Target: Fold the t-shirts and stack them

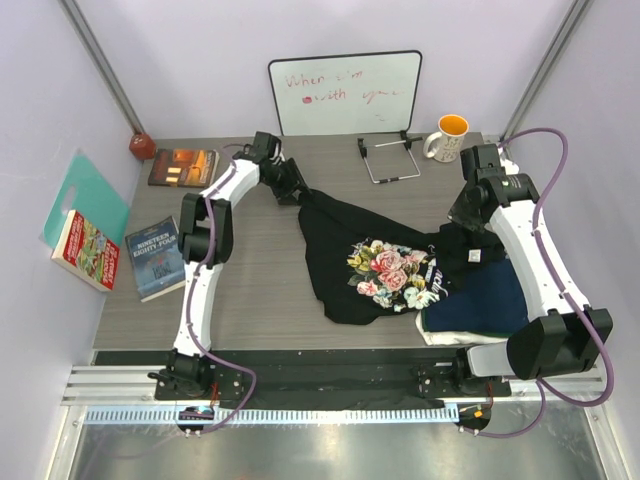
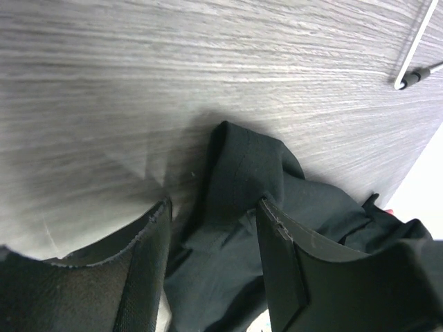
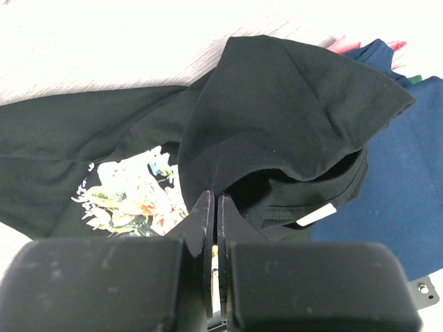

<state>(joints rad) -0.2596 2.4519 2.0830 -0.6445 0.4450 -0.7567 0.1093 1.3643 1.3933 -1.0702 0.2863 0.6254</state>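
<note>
The black t-shirt [image 1: 365,262] with its floral print [image 1: 392,273] lies spread across the middle of the table. My left gripper [image 1: 297,193] sits at the shirt's far left corner, open, with black cloth [image 2: 239,180] lying between its fingers [image 2: 147,266]. My right gripper [image 1: 462,228] is shut on a raised fold of the same black shirt [image 3: 291,104] at its right side. A folded navy t-shirt [image 1: 482,303] lies under that fold, on top of a white one [image 1: 437,334]. In the right wrist view the navy shirt [image 3: 398,187] shows beside a sliver of green [image 3: 415,78].
Two books [image 1: 155,257] [image 1: 84,250] lie at the left edge, a third [image 1: 183,166] at the back left. A whiteboard [image 1: 345,92], a wire stand [image 1: 388,160] and an orange-lined mug [image 1: 446,138] stand along the back. A teal board [image 1: 82,195] leans on the left wall.
</note>
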